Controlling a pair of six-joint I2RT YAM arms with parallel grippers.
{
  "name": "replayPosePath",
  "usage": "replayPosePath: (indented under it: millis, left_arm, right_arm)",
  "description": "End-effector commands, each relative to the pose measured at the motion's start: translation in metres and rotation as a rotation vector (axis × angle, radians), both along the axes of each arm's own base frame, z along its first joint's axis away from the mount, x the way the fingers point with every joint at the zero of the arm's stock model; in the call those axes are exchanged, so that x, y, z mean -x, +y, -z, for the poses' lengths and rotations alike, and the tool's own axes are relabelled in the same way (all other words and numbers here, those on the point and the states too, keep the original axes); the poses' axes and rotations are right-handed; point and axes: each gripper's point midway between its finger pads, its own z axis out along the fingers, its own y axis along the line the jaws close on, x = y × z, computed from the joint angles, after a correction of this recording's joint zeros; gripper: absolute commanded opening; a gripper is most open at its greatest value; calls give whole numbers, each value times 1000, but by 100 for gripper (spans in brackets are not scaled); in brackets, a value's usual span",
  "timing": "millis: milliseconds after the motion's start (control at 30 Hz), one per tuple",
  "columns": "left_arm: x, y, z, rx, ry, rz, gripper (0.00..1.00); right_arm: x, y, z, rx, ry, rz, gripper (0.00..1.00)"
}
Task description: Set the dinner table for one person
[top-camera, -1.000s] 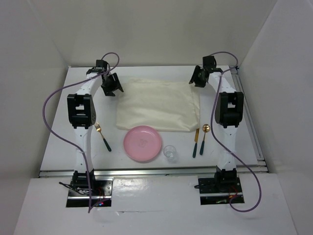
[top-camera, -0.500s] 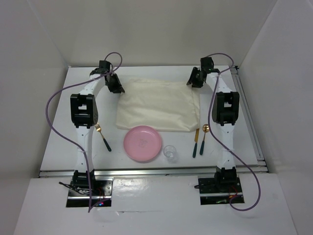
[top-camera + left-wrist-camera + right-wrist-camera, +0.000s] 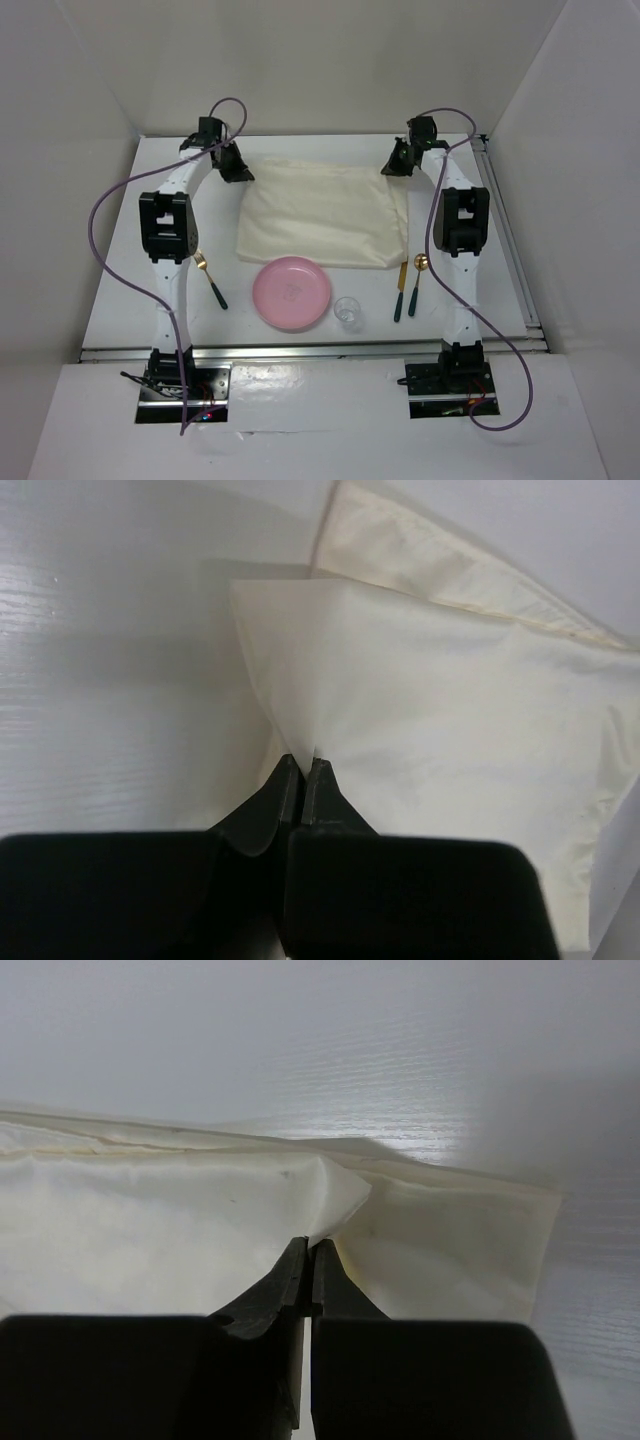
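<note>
Taking the overhead view as a clock face with twelve at the far wall, the dinner table fills the whole floor of the white enclosure and everything else lies on it. At about eight o'clock a gold fork with a dark handle lies beside the left arm.

The left gripper sits at the eleven o'clock corner of the cream cloth. From above its jaws cannot be made out. The left wrist camera shows what the overhead view does not: the left gripper is closed tight, with a raised peak of the cloth nipped between the tips.

At six o'clock, a pink plate touches the cloth's near edge, and a clear glass stands just beside it at four o'clock of the plate. Further right lie a knife and a spoon, side by side.

The right gripper is at the cloth's one o'clock corner. Its wrist view shows the right gripper likewise pressed closed on a lifted fold of cloth.
</note>
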Motion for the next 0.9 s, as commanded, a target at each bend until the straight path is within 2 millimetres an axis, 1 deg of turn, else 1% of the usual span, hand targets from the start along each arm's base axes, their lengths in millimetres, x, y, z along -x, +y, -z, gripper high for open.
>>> replayPosePath:
  millis: [0,33,67,100,133,167,233,267,300,333,367,400,433,467,500,533,567,600,633,667,700,733,767,800,833,867]
  left_arm:
    - [-13,-3,-76,40,-175,16,0]
    - [-12,-4,-83,47,-187,22,0]
    - [-13,-6,-85,55,-196,29,0]
    - [-13,-6,-93,55,-210,30,0]
    - [-13,-8,-101,62,-231,38,0]
    - [-13,-8,-102,68,-228,32,0]
    - [-13,-10,-116,79,-257,43,0]
    - [-12,-12,-116,87,-257,51,0]
    - [-12,-14,-124,103,-274,56,0]
    - [-13,-14,-131,103,-294,58,0]
    - [-12,-18,-133,119,-294,74,0]
    - [-13,-18,-135,125,-301,69,0]
    - [-15,-20,-142,135,-322,81,0]
    - [-14,-22,-143,147,-318,82,0]
    - [-16,-24,-150,154,-340,92,0]
    - [-18,-24,-153,161,-350,86,0]
    - [-20,-25,-153,168,-354,94,0]
    - [-23,-27,-151,175,-355,102,0]
    - [-26,-27,-149,182,-352,96,0]
    - [-29,-29,-152,189,-363,105,0]
    - [-30,-33,-137,219,-324,104,0]
    - [-33,-40,-138,232,-337,116,0]
    - [-34,-41,-134,245,-331,118,0]
    - [-37,-44,-136,261,-341,123,0]
    - [-37,-49,-125,263,-322,129,0]
    - [-40,-55,-127,264,-337,140,0]
  right_arm:
    - [-14,6,-78,-14,-183,-5,0]
    - [-13,4,-76,-5,-189,5,0]
    - [-11,3,-81,-5,-198,5,0]
    - [-11,1,-84,3,-207,14,0]
    - [-11,0,-95,7,-231,21,0]
    - [-9,0,-96,7,-229,21,0]
    - [-6,-2,-108,15,-245,30,0]
    - [-7,-4,-112,15,-253,46,0]
    - [-7,-7,-115,24,-265,58,0]
    - [-3,-13,-120,26,-266,68,0]
    - [-4,-15,-123,25,-274,85,0]
    - [-3,-23,-126,35,-282,104,0]
    - [0,-25,-130,40,-293,112,0]
    - [3,-24,-133,30,-296,120,0]
    - [6,-33,-146,29,-318,146,0]
    - [12,-34,-137,31,-302,146,0]
    - [12,-40,-142,23,-319,165,0]
    - [13,-42,-143,28,-324,173,0]
    - [14,-48,-138,31,-313,183,0]
    - [15,-49,-145,30,-325,183,0]
    - [15,-49,-145,30,-325,183,0]
    - [15,-54,-145,31,-325,192,0]
    - [18,-56,-139,41,-306,202,0]
    - [20,-56,-132,42,-290,201,0]
    - [21,-56,-135,41,-299,202,0]
    - [23,-63,-133,49,-300,219,0]
